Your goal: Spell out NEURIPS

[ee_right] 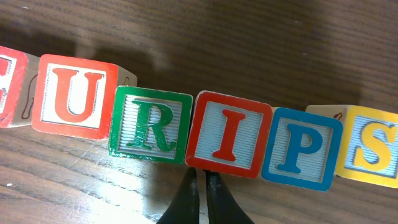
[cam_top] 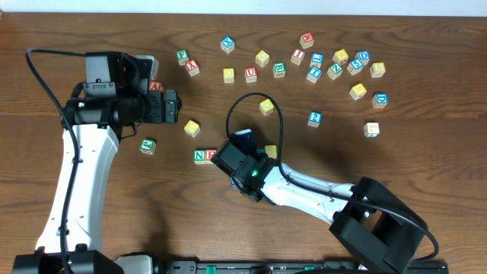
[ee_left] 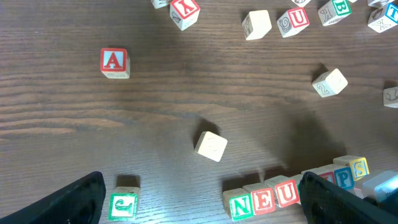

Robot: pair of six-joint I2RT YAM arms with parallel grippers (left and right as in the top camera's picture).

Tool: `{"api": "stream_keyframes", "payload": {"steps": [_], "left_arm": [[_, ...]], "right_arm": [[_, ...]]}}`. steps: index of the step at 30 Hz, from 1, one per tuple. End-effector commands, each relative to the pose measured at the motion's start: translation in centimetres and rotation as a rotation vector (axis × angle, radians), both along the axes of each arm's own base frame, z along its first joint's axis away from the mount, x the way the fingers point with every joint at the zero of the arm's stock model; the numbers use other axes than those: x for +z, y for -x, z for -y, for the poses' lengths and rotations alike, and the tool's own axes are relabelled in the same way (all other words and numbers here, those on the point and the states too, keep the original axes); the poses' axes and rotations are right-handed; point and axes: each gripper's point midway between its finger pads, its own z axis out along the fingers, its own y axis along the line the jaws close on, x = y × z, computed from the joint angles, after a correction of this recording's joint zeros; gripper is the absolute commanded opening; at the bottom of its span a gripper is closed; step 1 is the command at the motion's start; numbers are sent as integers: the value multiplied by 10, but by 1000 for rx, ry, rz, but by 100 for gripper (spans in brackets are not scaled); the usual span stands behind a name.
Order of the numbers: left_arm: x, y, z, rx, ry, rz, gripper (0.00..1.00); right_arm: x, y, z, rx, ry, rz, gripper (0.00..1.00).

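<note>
A row of letter blocks lies on the wooden table. In the right wrist view it reads U [ee_right: 77, 94], R [ee_right: 151, 124], I [ee_right: 231, 134], P [ee_right: 302, 148], S [ee_right: 371, 144], with the edge of E at the far left. The row curves slightly. My right gripper [ee_right: 202, 182] is shut and empty, its tips against the near edge of the I block. In the overhead view it [cam_top: 240, 154] covers the row's middle; N [cam_top: 199, 156] and S [cam_top: 271, 151] show. My left gripper [ee_left: 202, 205] is open and empty, above the table left of the row [cam_top: 175, 106].
A green block [ee_left: 123, 205], a yellow block [ee_left: 211, 145] and a red A block [ee_left: 114, 63] lie near the left gripper. Several loose blocks are scattered across the back right [cam_top: 335, 65]. A black cable [cam_top: 278, 122] loops over the table's middle.
</note>
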Motion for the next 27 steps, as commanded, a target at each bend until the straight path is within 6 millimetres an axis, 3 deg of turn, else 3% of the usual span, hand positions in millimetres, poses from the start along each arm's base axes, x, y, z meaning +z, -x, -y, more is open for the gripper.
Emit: {"api": "stream_keyframes", "payload": {"steps": [1,27], "left_arm": [[9,-4,1,-22,0,27,98],[9,-4,1,-22,0,27,98]], "right_arm": [[-2,-5,5,-32,12,13,1],[-1,-8,7,-40,21,35,1]]}}
